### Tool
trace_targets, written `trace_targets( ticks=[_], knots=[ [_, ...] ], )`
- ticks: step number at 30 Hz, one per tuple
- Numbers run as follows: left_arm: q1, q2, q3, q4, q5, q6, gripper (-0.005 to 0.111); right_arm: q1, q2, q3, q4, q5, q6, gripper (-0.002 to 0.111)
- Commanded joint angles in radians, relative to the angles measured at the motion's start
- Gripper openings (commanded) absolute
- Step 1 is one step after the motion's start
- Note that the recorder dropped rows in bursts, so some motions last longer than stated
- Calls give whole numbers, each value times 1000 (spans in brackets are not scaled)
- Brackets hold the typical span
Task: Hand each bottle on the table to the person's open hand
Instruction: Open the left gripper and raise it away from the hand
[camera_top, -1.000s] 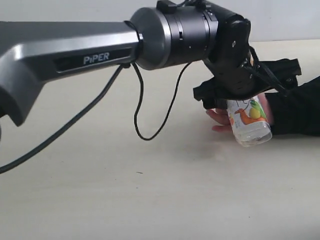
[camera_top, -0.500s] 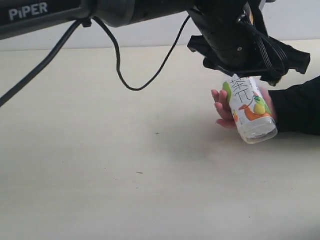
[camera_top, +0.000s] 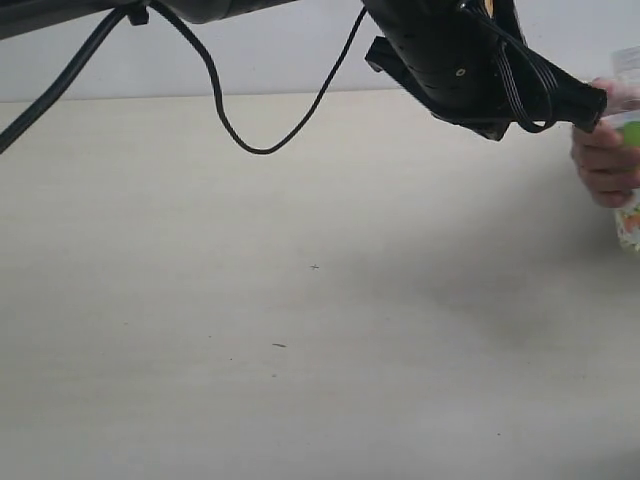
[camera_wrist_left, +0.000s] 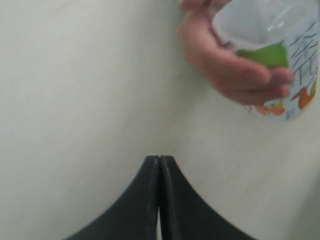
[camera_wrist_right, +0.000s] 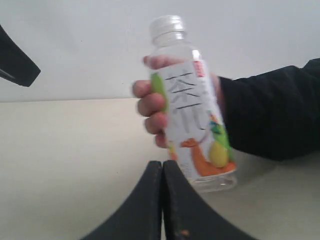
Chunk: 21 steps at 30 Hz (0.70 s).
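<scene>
The clear bottle with the white fruit label (camera_wrist_right: 192, 110) is held upright off the table in the person's hand (camera_wrist_right: 150, 107), which has a black sleeve (camera_wrist_right: 270, 115). In the exterior view the hand (camera_top: 603, 165) and bottle (camera_top: 629, 215) sit at the right edge, partly cut off. My left gripper (camera_top: 590, 108) hangs just left of the hand, shut and empty; its wrist view shows the pressed tips (camera_wrist_left: 159, 159) apart from the hand (camera_wrist_left: 235, 70) and bottle (camera_wrist_left: 280, 35). My right gripper (camera_wrist_right: 162, 164) is shut and empty, near the bottle. No other bottle shows.
The pale beige table (camera_top: 250, 300) spreads across the exterior view. My left arm and its black cable (camera_top: 230, 120) loop over the back of it. A black tip (camera_wrist_right: 15, 65) juts in at the edge of the right wrist view. A pale wall stands behind.
My left gripper has moved away from the fruit-label bottle, risen and shut. The hand now grips the bottle and has carried it up and to the right edge.
</scene>
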Motion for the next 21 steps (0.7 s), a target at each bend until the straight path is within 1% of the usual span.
trace_targets(
  ticks=[1,21],
  knots=[
    [6,-11,3,6,-12,32,0,3,-5,5,-7,-6,-5,0],
    [12,-11,13,-14,45,75,0,3,-5,5,-7,-6,-5,0]
  ],
)
